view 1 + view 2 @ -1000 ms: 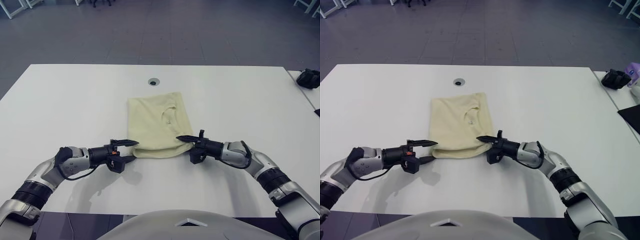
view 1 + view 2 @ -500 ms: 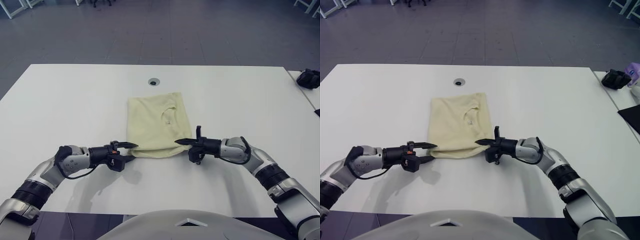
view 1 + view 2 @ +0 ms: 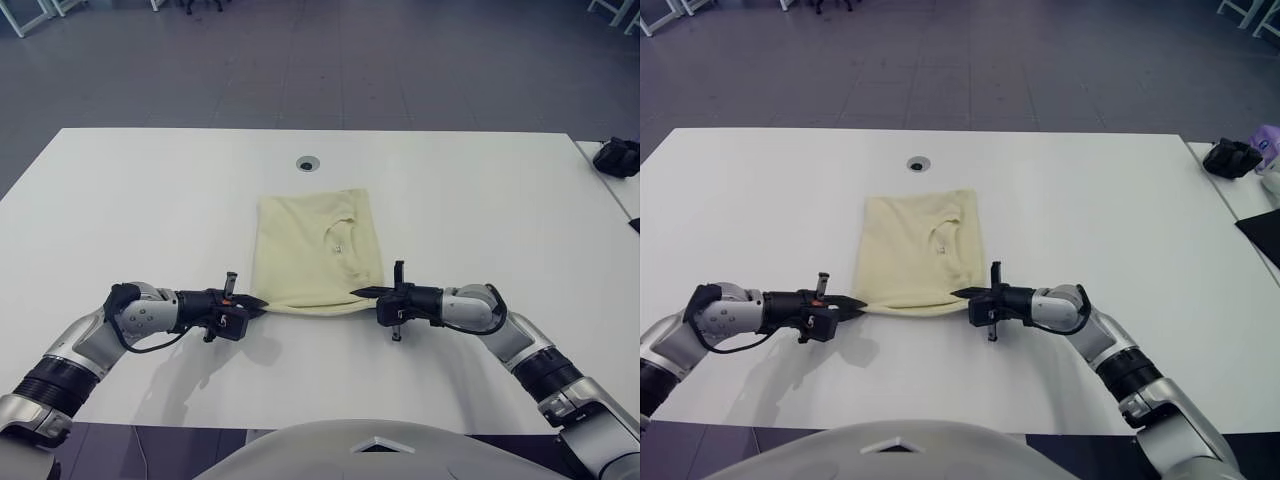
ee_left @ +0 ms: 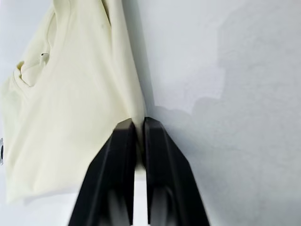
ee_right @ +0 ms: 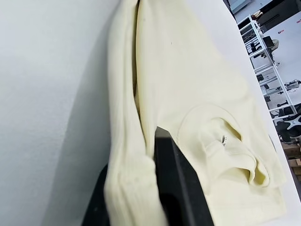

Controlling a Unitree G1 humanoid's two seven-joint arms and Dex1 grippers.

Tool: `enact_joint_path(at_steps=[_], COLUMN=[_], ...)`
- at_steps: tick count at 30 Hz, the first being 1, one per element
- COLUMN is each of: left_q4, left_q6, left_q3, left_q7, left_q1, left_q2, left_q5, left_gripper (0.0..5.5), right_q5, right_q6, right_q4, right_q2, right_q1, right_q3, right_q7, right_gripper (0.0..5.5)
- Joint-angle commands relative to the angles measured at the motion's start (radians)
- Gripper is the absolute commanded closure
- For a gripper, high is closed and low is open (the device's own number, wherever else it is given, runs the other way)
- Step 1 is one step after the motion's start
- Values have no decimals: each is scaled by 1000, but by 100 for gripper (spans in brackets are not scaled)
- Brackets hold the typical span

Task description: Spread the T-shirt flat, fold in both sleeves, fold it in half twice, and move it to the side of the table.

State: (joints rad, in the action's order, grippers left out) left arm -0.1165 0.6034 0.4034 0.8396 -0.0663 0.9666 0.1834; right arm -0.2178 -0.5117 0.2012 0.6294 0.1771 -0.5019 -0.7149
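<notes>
Folded pale-yellow fabric T-shirt (image 3: 315,250) on the white rectangular worktop (image 3: 150,200), near corners pinched between the left tool (image 3: 258,303) and right tool (image 3: 357,292).

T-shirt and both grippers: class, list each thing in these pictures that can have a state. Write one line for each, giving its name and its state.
T-shirt: folded into a rectangle, lying on the table, collar on top.
Left gripper: shut on the T-shirt's near left corner.
Right gripper: shut on the T-shirt's near right corner.
</notes>
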Motion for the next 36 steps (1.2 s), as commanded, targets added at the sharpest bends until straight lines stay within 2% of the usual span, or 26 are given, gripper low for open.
enact_joint_path(at_steps=[1,5,11,14,17,22,24,29,36], left_q4=[15,125,463,555,661,735,700,441,-32], left_q6=[-104,-161,-425,-523,-660,-834,-889,-889,-808], left_q3=[9,-12,-107,-161,-242,-341,-342,-199,-13], left_q7=[70,99,274,357,439,507,512,580,635], left_q1=[36,37,59,65,87,42,-33,-253,-474], left_q2=[29,26,110,185,276,319,296,175,-97], left_q5=[52,19,-304,-380,-520,-735,-766,-634,-438], left_gripper=[550,550,550,550,550,550,550,550,550], right_q5=[6,22,160,255,435,678,687,602,378], right_q6=[55,91,252,395,601,856,892,895,661], right_q4=[-37,-77,-290,-420,-589,-735,-712,-472,42], right_q2=[16,28,151,229,328,404,389,265,67], right_q1=[-23,-32,-105,-148,-206,-178,-104,158,414], right_q3=[22,28,64,93,165,291,296,203,100], right_q7=[-38,-89,-271,-366,-451,-498,-505,-549,-554], right_gripper=[547,547,547,547,547,547,547,547,547])
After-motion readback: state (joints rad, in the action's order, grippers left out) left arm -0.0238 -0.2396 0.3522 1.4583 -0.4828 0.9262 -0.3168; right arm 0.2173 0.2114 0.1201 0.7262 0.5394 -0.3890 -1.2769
